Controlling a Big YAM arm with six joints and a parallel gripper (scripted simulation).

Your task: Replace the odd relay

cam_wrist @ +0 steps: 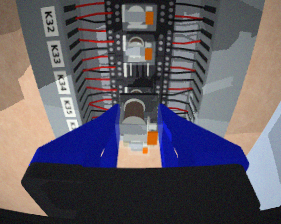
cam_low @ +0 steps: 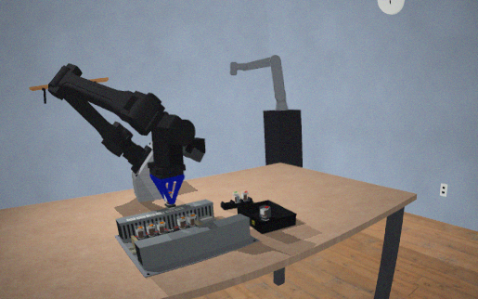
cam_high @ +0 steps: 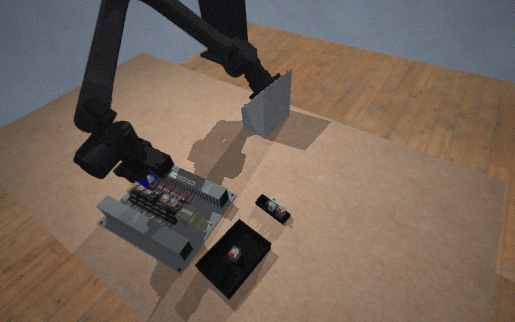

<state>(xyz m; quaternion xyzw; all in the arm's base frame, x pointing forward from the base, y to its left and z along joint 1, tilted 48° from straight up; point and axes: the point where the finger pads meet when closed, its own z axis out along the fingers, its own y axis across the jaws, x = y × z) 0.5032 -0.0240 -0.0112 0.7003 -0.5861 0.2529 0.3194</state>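
Gripper (cam_high: 147, 181) (cam_low: 171, 202) (cam_wrist: 139, 111) clamped on orange-button spare (cam_wrist: 136, 122), above the row (cam_high: 157, 200) (cam_low: 161, 227) (cam_wrist: 137, 55). Held by its sides, likely so the blades stay free to plug in. Button sits image-right in wrist view, same side as the row's; long axis looks roughly upright, exact tilt unclear. Pulled red-button relay (cam_high: 234, 253) (cam_low: 264, 213) in tray (cam_high: 213, 277) (cam_low: 277, 225).

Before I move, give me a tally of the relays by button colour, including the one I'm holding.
Orange: 6 (five row relays, one held relay in the gripper)
Red: 2 (one tray relay, one red spare)
Green: 1 (green spare)
Total: 9
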